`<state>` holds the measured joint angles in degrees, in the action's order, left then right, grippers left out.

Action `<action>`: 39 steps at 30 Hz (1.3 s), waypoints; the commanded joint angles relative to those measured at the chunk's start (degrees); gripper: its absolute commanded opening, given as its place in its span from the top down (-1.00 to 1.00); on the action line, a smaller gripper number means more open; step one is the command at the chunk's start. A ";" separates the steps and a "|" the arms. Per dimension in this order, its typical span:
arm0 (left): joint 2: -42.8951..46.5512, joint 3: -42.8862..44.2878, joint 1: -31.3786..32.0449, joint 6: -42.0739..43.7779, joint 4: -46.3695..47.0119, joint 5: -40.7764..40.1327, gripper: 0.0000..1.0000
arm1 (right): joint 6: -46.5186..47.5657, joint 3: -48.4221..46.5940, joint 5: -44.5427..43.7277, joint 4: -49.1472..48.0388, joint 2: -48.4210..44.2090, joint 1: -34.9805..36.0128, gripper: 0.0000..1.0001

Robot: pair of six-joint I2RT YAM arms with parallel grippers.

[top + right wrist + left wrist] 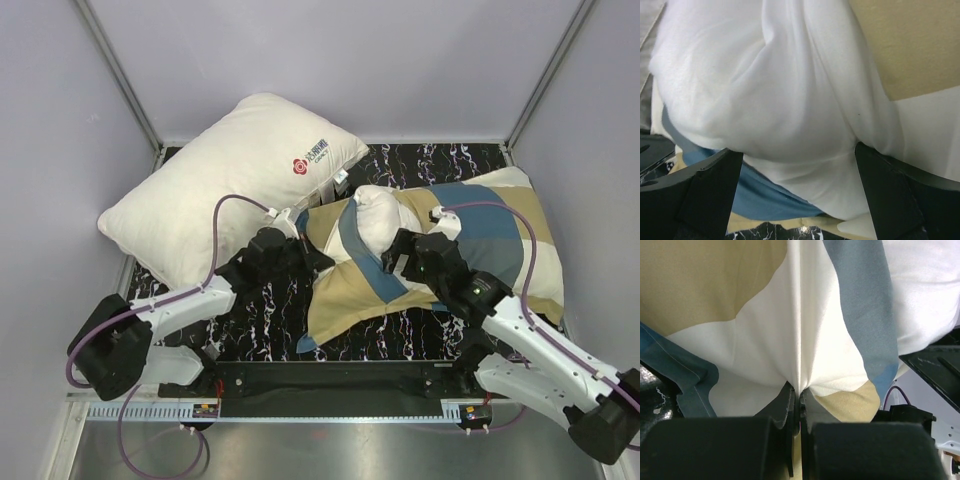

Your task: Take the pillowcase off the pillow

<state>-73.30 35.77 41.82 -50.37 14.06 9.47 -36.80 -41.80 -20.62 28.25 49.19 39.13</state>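
Observation:
The checked pillowcase [480, 240] in teal, tan and cream lies centre-right on the table. A bunched off-white end of the pillow [378, 215] sticks out of its left opening. My left gripper [308, 255] sits at the case's left edge. In the left wrist view this gripper [800, 392] is shut on a pinched fold of cream pillowcase [790, 330]. My right gripper [395, 255] is just right of the exposed pillow end. In the right wrist view it [797, 150] stands wide open, the pillow [765, 90] bulging between its fingers, with pillowcase [910, 45] beside it.
A second white pillow with a red logo [230, 190] lies at the back left, close to the left arm. The table top [260, 320] is black marbled, grey walls enclose it, and a black rail [330, 378] runs along the front edge.

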 commanded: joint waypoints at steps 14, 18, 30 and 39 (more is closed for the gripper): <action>11.50 14.31 5.62 17.31 -22.04 -21.31 -0.61 | -1.70 2.69 -6.19 -11.11 11.02 -0.11 1.00; 10.20 21.95 14.32 18.91 -28.46 -30.56 -0.83 | -1.52 1.90 -5.57 -11.11 11.63 -0.02 1.00; -10.19 32.96 18.73 14.86 -34.02 -42.16 -0.63 | -2.14 3.30 -3.29 -12.08 9.27 -0.11 1.00; -15.56 35.33 18.65 14.07 -28.92 -41.65 -0.61 | -2.14 4.62 -2.49 -10.58 6.45 -0.02 1.00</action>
<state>-87.88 67.68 60.62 -35.14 -19.62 -29.19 -38.94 -38.24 -22.74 14.90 56.27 39.68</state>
